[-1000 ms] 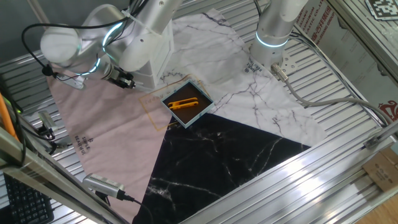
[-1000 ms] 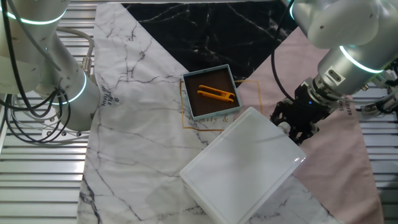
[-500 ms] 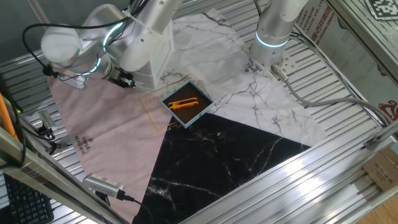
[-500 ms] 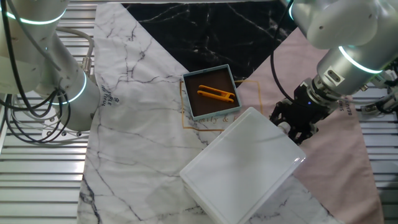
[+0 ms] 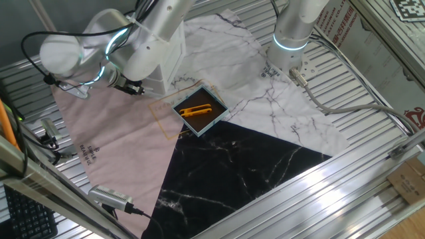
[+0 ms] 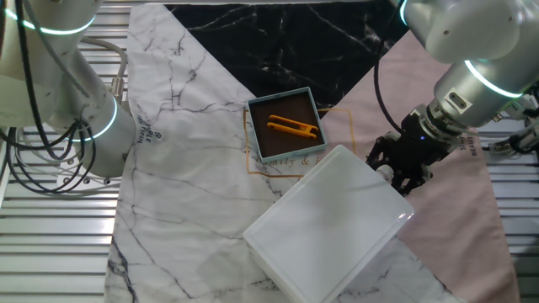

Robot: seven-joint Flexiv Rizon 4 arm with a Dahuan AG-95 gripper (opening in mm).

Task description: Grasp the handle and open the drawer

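Observation:
The white cabinet (image 6: 324,227) stands at the near middle of the other fixed view; only its top shows there, and the drawer front faces right. My gripper (image 6: 399,174) is pressed against that front at the cabinet's right edge, its black fingers (image 6: 411,180) partly open. The whitish knob handle shows at their edge. In one fixed view the cabinet (image 5: 166,63) stands at the back left, and my gripper (image 5: 130,86) is at its left face, mostly covered by my arm. The drawer looks closed or barely out.
A blue-edged square tray (image 6: 286,124) with an orange tool (image 6: 293,128) lies just beyond the cabinet; it also shows in one fixed view (image 5: 199,109). A second robot arm's base (image 5: 292,40) stands at the back. Pink, white-marble and black-marble cloths cover the table.
My arm has shifted slightly away from the cabinet, with the gripper still at the drawer front. The cabinet and tray have not moved.

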